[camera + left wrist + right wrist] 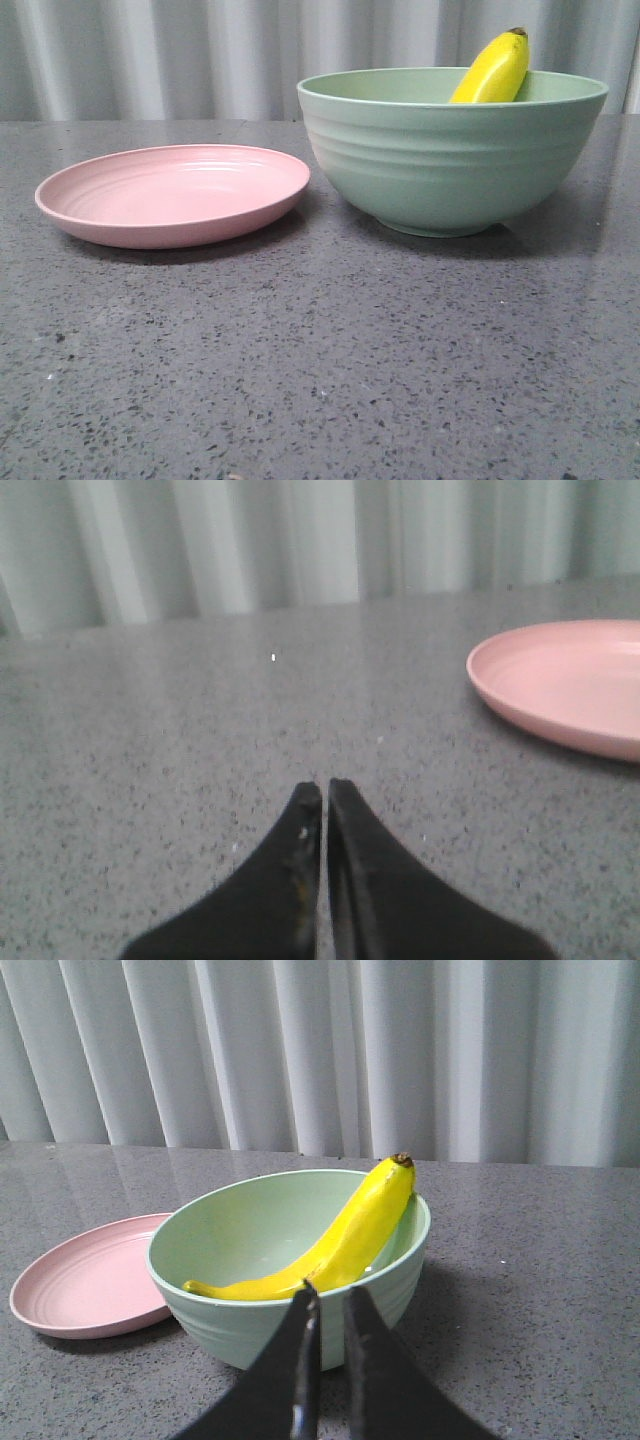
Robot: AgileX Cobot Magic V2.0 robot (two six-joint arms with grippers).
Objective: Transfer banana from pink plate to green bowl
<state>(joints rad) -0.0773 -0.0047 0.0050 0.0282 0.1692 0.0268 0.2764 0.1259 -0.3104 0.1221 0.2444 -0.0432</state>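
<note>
On table point(320, 380): one plate point(172, 195), bare; one bowl point(452, 150) holding one banana point(494, 68). Right wrist view alone shows the banana's full length leaning on the rim. Left tool point(325, 788) and right tool point(331, 1297) both clenched, empty.

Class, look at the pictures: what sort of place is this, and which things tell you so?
Probably a staged test bench: a speckled grey countertop, a pleated pale curtain behind, and only a pink plate, green bowl and banana.

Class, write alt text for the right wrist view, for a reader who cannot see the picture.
A yellow banana lies inside a pale green bowl on a speckled grey table, its dark tip leaning over the rim. An empty pink plate sits beside the bowl, with pale curtains behind. The right gripper shows in the foreground, its black fingers nearly together and holding nothing.
</note>
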